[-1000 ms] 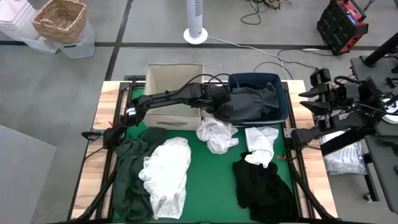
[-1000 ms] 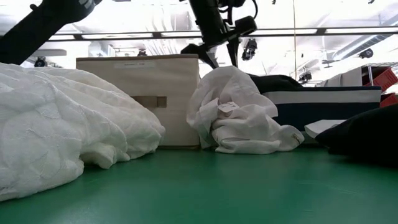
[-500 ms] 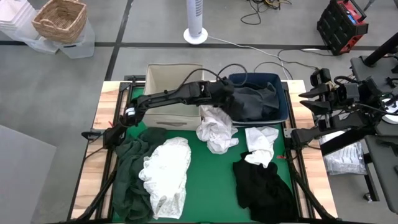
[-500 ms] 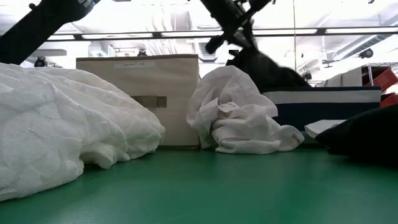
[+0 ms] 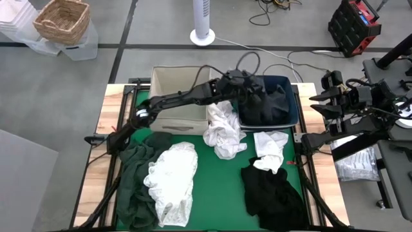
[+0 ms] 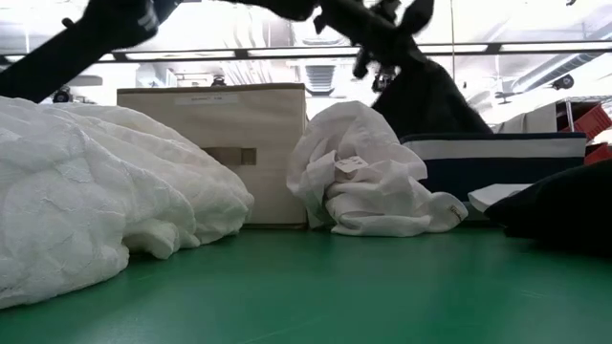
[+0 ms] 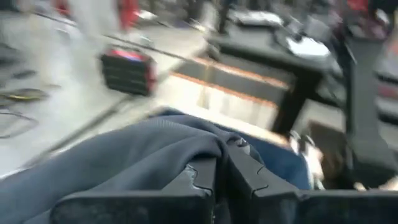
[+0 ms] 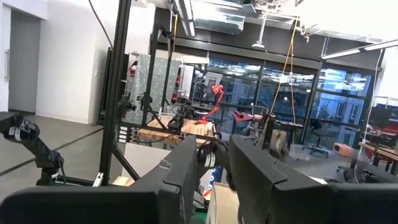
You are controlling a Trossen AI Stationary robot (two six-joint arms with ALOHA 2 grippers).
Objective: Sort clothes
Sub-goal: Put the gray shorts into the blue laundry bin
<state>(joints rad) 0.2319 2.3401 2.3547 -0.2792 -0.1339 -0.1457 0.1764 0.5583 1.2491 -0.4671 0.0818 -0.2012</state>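
Observation:
My left gripper (image 5: 248,82) is over the navy blue bin (image 5: 293,96), shut on a dark garment (image 5: 265,106) that rises in a peak (image 6: 430,96) out of the bin. Its lower part lies in the bin. On the green mat lie a crumpled white garment (image 5: 223,132) leaning against the beige box (image 5: 172,84), a small white one (image 5: 270,148), a large white one (image 5: 171,180), a dark green one (image 5: 135,183) and a black one (image 5: 273,190). My right gripper (image 8: 214,163) waits beyond the table's right edge, its fingers slightly apart with nothing between them. My left gripper pinches a bunched fold of the dark garment (image 7: 208,144) between its two shut fingers. One layer or several, I cannot tell. The fingers come from the table's left, slanting down. The cloth hangs below the fingers in a cone (image 6: 435,105), with its lower part in the navy bin.
The beige box stands next to the navy bin at the table's far edge. Garments cover most of the mat's near half, with bare green mat (image 5: 222,193) between the white and black piles. A fan base (image 5: 202,35) and a wicker basket (image 5: 62,20) stand on the floor beyond the table.
My left gripper has shut on the dark garment in the navy bin, then gone up and toward the table's far right. The garment's held part has been drawn up into a peak, while its lower part has stayed in the bin.

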